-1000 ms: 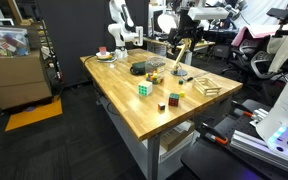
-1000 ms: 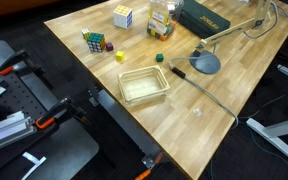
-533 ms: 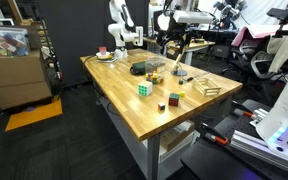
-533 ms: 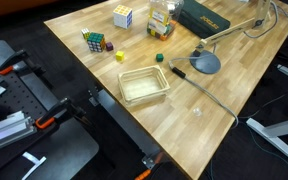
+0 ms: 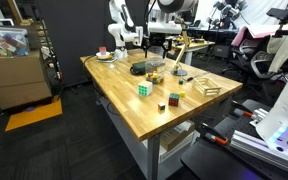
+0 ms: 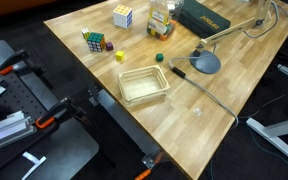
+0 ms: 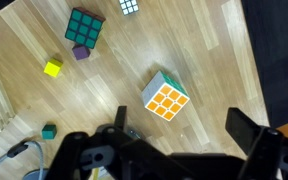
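In an exterior view the pincer [image 5: 156, 44] hangs above the far end of the worktop [image 5: 134, 105], too small there to judge its jaws. In an exterior view a wooden tray [image 6: 144, 85] lies on the worktop near a yellow block [image 6: 121, 57]. In the wrist view the pincer [image 7: 184, 130] stands spread wide apart and grips nothing. It hovers over an orange-topped puzzle cube [image 7: 165, 98] that lies flat on the worktop just ahead of the gap, with a teal cube [image 7: 84, 25] and a purple block [image 7: 81, 52] farther off.

Wooden tray [image 6: 144, 86], desk lamp [image 6: 205, 63], dark box [image 6: 204, 17], small yellow block [image 7: 52, 68]
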